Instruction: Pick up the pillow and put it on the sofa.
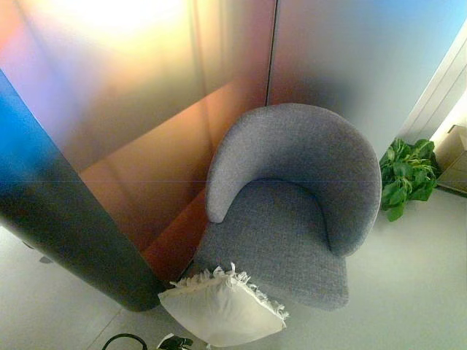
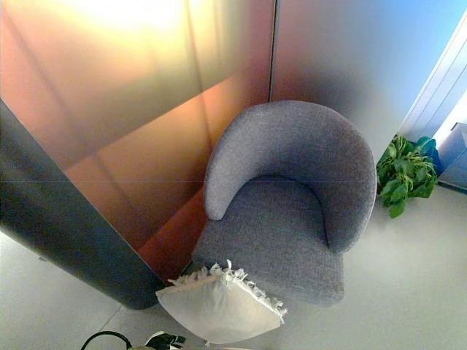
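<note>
A white pillow (image 1: 219, 308) with a fringed edge shows at the bottom of both eye views, by the front left corner of the grey sofa chair (image 1: 292, 211). Its fringed upper edge overlaps the front edge of the seat (image 2: 273, 240). I cannot tell whether it leans on the chair or is held up. Just under the pillow's lower left corner, a small part of my left hand (image 1: 175, 341) shows at the bottom edge, dark with white tips and mostly cut off. My right hand shows in neither view.
A dark curved column (image 1: 66, 226) stands close on the left of the chair. Frosted wall panels (image 1: 219, 73) run behind it. A green potted plant (image 1: 405, 175) and a cardboard box (image 1: 454, 157) sit at the right on the pale floor (image 1: 408, 292).
</note>
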Controlling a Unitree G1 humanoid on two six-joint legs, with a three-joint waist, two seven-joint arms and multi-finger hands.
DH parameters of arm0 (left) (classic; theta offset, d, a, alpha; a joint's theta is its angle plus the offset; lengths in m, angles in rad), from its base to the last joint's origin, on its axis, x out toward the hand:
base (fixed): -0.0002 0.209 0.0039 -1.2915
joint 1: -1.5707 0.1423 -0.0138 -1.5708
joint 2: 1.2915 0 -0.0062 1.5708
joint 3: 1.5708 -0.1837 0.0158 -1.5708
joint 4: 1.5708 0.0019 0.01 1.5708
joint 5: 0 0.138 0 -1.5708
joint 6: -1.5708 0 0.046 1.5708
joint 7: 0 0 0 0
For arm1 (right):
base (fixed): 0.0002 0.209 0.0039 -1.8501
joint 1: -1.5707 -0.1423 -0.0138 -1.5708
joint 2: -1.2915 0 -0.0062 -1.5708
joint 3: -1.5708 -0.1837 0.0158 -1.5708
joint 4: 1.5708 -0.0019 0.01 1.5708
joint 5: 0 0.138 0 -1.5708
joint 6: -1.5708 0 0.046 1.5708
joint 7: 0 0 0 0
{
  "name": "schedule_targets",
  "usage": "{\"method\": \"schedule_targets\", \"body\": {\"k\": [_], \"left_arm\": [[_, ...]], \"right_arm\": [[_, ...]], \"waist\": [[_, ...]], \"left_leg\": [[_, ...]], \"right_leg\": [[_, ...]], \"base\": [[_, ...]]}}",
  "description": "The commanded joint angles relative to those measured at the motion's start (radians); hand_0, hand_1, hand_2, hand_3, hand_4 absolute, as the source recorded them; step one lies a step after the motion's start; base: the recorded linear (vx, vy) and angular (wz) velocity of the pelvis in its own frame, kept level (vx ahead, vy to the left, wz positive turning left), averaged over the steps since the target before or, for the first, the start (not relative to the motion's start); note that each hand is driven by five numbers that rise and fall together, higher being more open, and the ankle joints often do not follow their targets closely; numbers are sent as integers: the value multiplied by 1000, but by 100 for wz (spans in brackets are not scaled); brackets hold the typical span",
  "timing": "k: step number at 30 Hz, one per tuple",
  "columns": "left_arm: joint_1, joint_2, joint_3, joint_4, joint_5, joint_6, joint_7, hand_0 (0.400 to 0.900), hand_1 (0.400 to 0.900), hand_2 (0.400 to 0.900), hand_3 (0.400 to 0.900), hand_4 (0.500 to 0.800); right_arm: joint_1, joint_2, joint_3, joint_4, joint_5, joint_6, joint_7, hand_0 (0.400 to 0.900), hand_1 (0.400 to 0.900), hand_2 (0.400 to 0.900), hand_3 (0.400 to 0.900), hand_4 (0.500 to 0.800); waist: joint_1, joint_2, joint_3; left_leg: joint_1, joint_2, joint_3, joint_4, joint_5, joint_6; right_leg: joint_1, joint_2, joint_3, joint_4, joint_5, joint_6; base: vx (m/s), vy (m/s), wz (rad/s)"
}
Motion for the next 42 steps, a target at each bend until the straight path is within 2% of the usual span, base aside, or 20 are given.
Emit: {"method": "schedule_targets", "body": {"k": [1, 8, 10, 15, 22, 28, 32, 36, 42], "left_arm": [[-52, 14, -12, 90, 51, 4, 13, 900, 900, 900, 900, 800], [-51, 12, -16, 90, 56, -1, -14, 900, 900, 900, 900, 800], [-53, 15, -16, 92, 48, -20, -13, 900, 900, 900, 900, 800], [-68, 37, -15, 79, 94, -55, 44, 900, 900, 900, 900, 800], [-105, 96, -37, 48, 121, -48, 62, 900, 900, 900, 900, 800], [-118, 120, -65, 28, 154, -80, 88, 900, 900, 900, 900, 800], [-198, 136, -109, 0, 91, -84, 126, 900, 900, 900, 900, 800], [-307, 173, -134, -10, 23, -75, 107, 900, 900, 900, 900, 800], [-429, 224, -154, -31, -25, -77, 126, 900, 900, 900, 900, 800]], "right_arm": [[-65, 92, 44, 42, 28, 23, 33, 900, 900, 900, 900, 800], [-67, 90, 42, 44, 31, 21, 35, 900, 900, 900, 900, 800], [-69, 89, 43, 40, 28, 26, 36, 900, 900, 900, 900, 800], [-75, 74, 51, 43, 23, 34, 47, 900, 900, 900, 900, 800], [-89, 18, 49, 33, 8, 64, 78, 900, 900, 900, 900, 800], [-87, -13, 38, 54, -15, 91, 91, 900, 900, 900, 900, 800], [-142, -43, 63, 44, 20, 111, 80, 900, 900, 900, 900, 800], [-212, -55, 78, 36, 73, 132, 64, 900, 900, 900, 900, 800], [-287, -65, 80, 33, 150, 142, 24, 900, 900, 900, 900, 800]], "waist": [[12, -29, 30], [13, -30, 35], [12, -30, 37], [8, -24, 45], [-12, 8, 58], [-32, 32, 62], [-57, 55, 116], [-80, 70, 181], [-97, 77, 254]], "left_leg": [[37, -71, 24, -4, -77, 23], [37, -70, 26, -4, -77, 24], [35, -70, 26, -4, -75, 24], [33, -70, 27, -4, -74, 22], [25, -70, 40, -4, -67, 16], [13, -74, 51, -4, -65, 11], [-48, -77, 65, -4, -47, 9], [-107, -83, 70, -4, -32, 9], [-173, -85, 68, -4, -9, 6]], "right_leg": [[-21, -8, 20, 0, 36, 69], [-23, -9, 20, 2, 36, 70], [-25, -8, 24, 3, 38, 70], [-29, -10, 27, 2, 39, 71], [-46, -24, 24, 2, 44, 77], [-66, -36, 32, -2, 53, 85], [-144, -46, 57, 8, 71, 88], [-211, -50, 85, 8, 92, 91], [-282, -45, 118, 11, 110, 98]], "base": [[0, 0, 0], [0, 0, 0], [0, 0, 0], [0, 0, 0], [37, 55, -5], [93, 63, -10], [-165, 124, -16], [-176, 57, -10], [-116, 3, -11]]}}
